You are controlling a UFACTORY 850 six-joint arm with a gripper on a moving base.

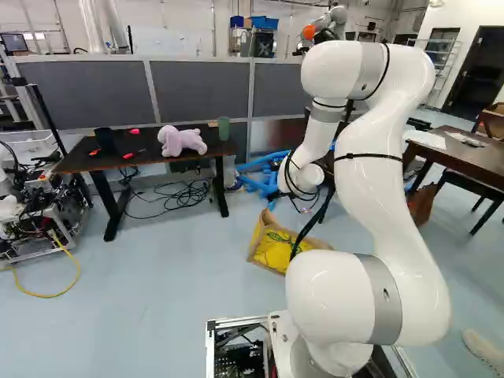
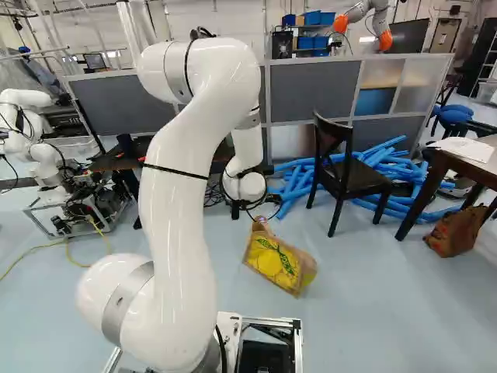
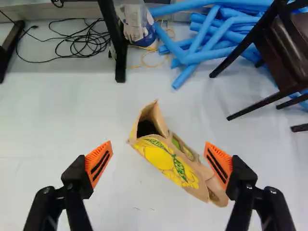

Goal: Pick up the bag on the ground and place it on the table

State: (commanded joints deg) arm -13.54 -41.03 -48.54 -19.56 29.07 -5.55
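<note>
Two orange-padded fingers stand wide apart with nothing between them in contact, so the gripper [image 3: 158,154] is released. The paper bag [image 3: 168,163] lies on its side on the floor [image 3: 57,159], yellow print upward, ahead of the gripper and roughly between its fingers.

I judge the step to be the approach: lined up, not grasped. Next calls for shifting a little toward the bag's middle, turning to take it across its narrow width, then lowering and closing. The finger nearer the bag's closed end looks likeliest to land on paper, so centring should come before the descent.

The bag's mouth gapes toward the desk [image 1: 79,164]; its rim stands up as a loose flap that could fold or tear if pinched alone.

Floor is open on both sides of the bag and on its near side. Beyond it and to its right come a chair [image 2: 342,167] and blue tubes [image 2: 380,159]; beyond it and to its left, the desk's leg [image 3: 115,43] and loose cables [image 3: 82,43]. If the desk is the goal, its end nearer the bag carries a stuffed toy [image 1: 179,142] and a green cup [image 1: 224,128], leaving only tight room for setting down. A second table [image 2: 474,159] stands right of the bag.
</note>
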